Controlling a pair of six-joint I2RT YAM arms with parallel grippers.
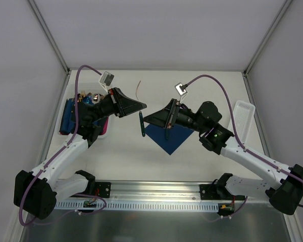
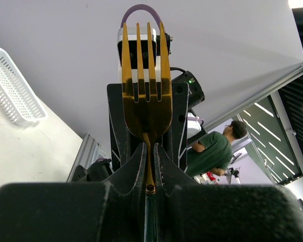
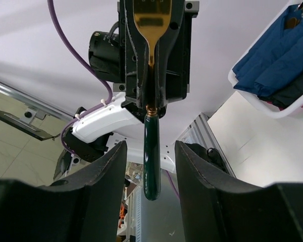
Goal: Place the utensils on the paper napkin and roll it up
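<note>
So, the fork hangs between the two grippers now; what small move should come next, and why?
Probably close the right gripper on the dark handle of the fork. The left gripper is shut on its neck, and the handle hangs between the right gripper's open fingers, apparently untouched. The napkin lies nearer the right arm.

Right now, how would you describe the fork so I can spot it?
Mid-table, just left of the blue napkin, between the two arms. The fork is clamped in the left pincer. Its dark green handle and gold tines set it apart.
</note>
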